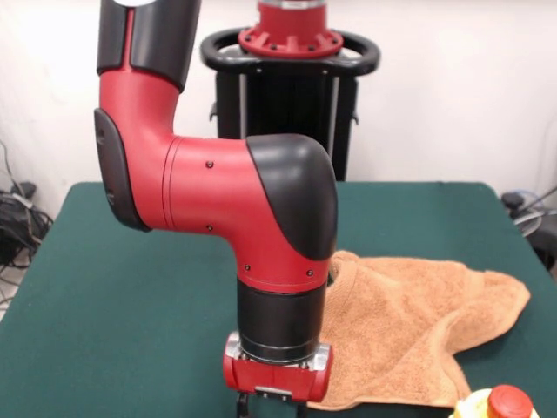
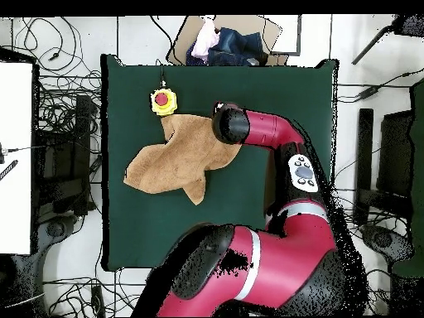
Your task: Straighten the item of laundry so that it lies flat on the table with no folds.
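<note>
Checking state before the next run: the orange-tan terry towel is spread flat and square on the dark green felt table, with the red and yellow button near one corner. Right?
Not quite. The orange-tan terry towel is not flat and square: the overhead view shows it crumpled into an irregular shape with folds and jutting flaps. The rest holds: it lies on the dark green felt table, and the red and yellow button sits near one corner of the towel.

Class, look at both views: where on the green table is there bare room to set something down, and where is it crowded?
Bare felt lies between the towel and the table edge nearest the robot's base, and along the far edge. Crowded: the button, towel and arm cluster together.
</note>
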You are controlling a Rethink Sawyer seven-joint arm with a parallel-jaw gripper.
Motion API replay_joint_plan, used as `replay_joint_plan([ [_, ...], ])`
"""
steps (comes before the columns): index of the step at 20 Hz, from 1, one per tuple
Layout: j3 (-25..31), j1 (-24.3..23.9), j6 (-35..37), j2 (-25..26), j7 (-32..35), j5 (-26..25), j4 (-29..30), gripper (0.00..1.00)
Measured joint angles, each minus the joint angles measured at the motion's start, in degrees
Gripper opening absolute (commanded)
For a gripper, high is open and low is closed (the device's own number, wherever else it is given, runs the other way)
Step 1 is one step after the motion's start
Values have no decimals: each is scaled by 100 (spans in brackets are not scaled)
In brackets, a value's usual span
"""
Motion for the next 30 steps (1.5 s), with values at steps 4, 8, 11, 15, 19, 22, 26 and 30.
replay_joint_plan([
  [4,-2,2,-58,-44,0,0,23,100],
  [8,-18,37,-57,-212,0,0,208,100],
  [11,-22,68,-57,-322,0,0,354,100],
  [15,-21,95,-57,-454,0,1,526,100],
  [19,-22,94,-20,-525,0,13,632,100],
  [22,-21,87,114,-555,0,47,693,100],
  [26,-21,67,562,-614,0,102,719,100],
  [30,-21,43,1055,-687,0,161,742,100],
])
